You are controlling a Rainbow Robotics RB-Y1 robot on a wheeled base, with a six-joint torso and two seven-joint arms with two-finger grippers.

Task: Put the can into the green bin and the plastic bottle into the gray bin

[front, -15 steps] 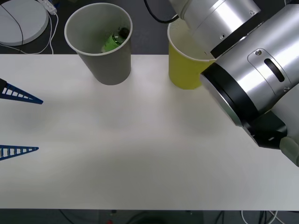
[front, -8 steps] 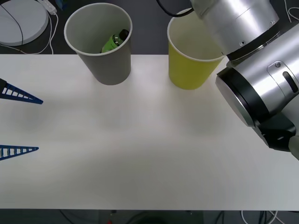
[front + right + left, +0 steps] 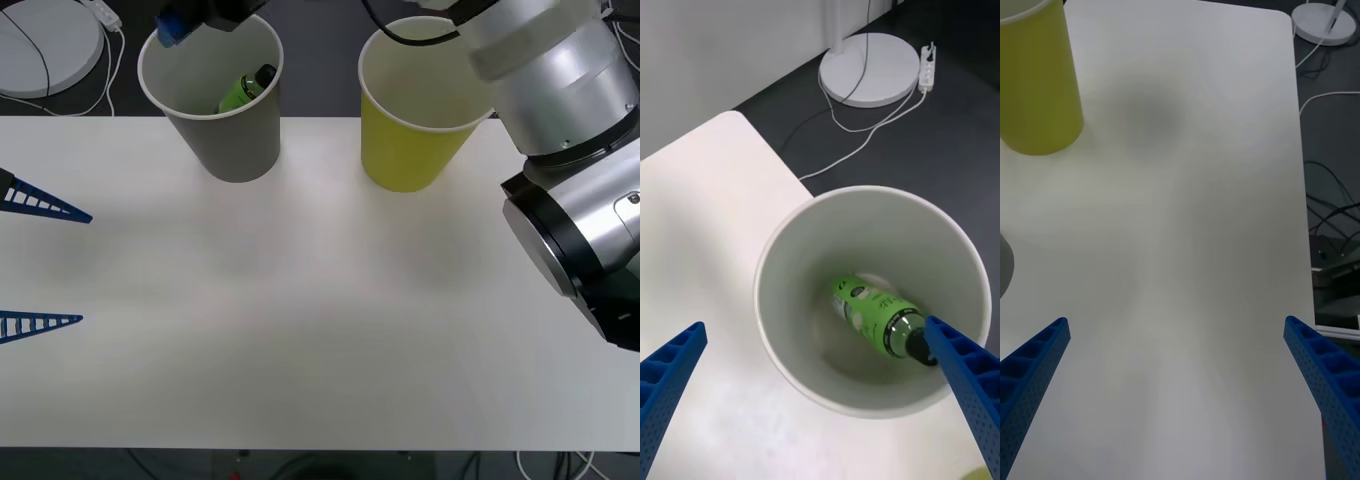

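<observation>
- The white surface (image 3: 320,300) is seen bare across its middle, with both bins stood along its far edge.
- The gray bin (image 3: 215,95) is found directly beneath the right end effector (image 3: 820,405), whose blue fingers (image 3: 670,375) are spread wide and hold nothing.
- The green bin (image 3: 410,120) is stood upright, well apart from the gray one, under the reaching right arm (image 3: 560,120).
- The left end effector (image 3: 40,262) is held at the surface's left edge, its fingers wide apart and empty, far from both bins.
- The plastic bottle (image 3: 880,315) is seen lying tilted inside the gray bin, just below the right end effector, black cap towards the green bin.
</observation>
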